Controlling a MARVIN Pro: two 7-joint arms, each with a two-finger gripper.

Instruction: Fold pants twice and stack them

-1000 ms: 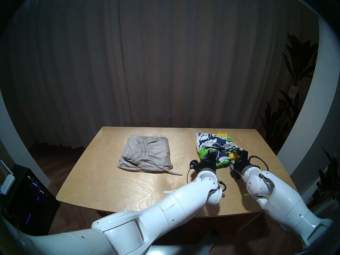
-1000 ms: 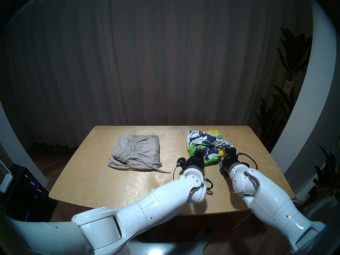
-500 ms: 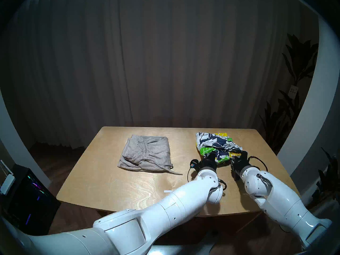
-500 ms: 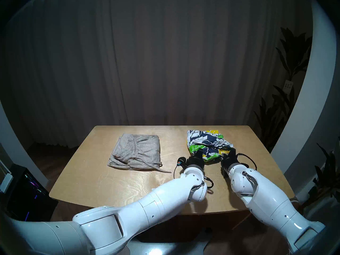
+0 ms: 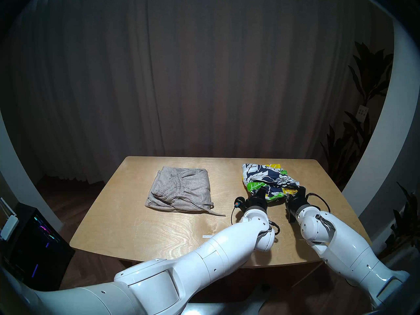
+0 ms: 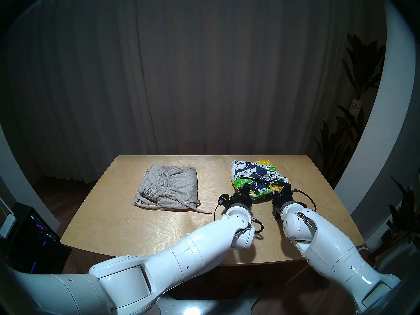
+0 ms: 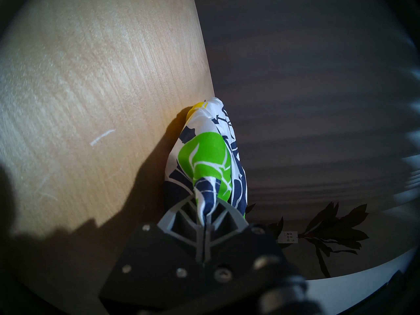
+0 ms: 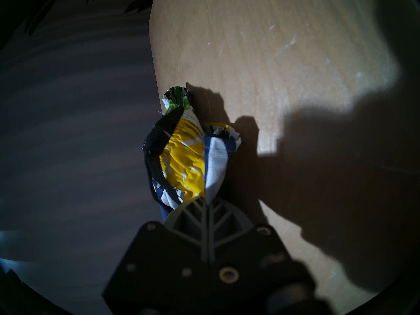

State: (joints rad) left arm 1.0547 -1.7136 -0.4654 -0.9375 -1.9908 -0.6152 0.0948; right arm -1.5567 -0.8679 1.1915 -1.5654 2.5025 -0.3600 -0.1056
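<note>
The grey-beige knit pants (image 5: pixel 179 189) (image 6: pixel 167 188) lie folded on the left half of the wooden table (image 5: pixel 136 216), drawstring trailing to the right. The floral shorts (image 5: pixel 266 177) (image 6: pixel 254 173) lie at the back right. My left gripper (image 5: pixel 261 190) (image 7: pixel 202 213) is shut on the shorts' near left corner, a green and navy part (image 7: pixel 204 162). My right gripper (image 5: pixel 298 190) (image 8: pixel 205 201) is shut on the near right corner by the yellow gathered waist (image 8: pixel 184 160) and black drawstring (image 8: pixel 154 148). Both hold the near edge lifted off the table.
A small white tape strip (image 5: pixel 207 236) lies near the table's front edge. A black computer case (image 5: pixel 29 246) stands on the floor at the left. Dark plants (image 5: pixel 363 125) stand at the right. A curtain hangs behind the table.
Both grippers have closed on the shorts' near edge. The grey pants have not moved.
</note>
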